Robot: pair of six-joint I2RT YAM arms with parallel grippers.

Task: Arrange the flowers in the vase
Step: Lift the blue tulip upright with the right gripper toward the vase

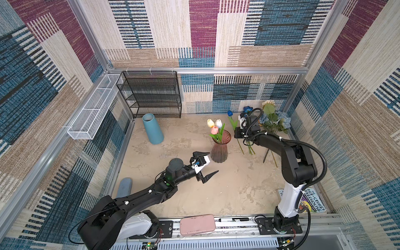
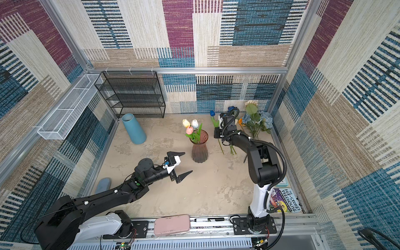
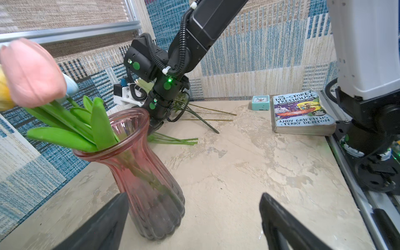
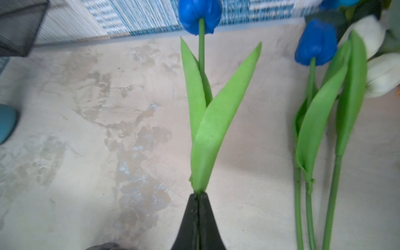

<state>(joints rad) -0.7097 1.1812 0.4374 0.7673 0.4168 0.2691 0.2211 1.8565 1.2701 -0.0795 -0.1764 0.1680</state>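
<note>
Blue tulip (image 4: 200,16) first: its green stem is pinched just below the leaves by the right gripper (image 4: 198,195), jaws pressed together on it, near the far right corner of the worktop (image 1: 238,194), beside the other flowers (image 1: 271,121) lying there. Near the worktop's middle stands the pink glass vase (image 1: 219,147), already carrying three tulips (image 1: 215,126) that lean over its left rim. Just beside the vase hovers the left gripper (image 1: 213,162), jaws spread, holding nothing. To do this well, I would lift until the stem end clears the rim, turn the bloom upward, and lower into the free right side of the mouth; the left gripper could steady the vase.
</note>
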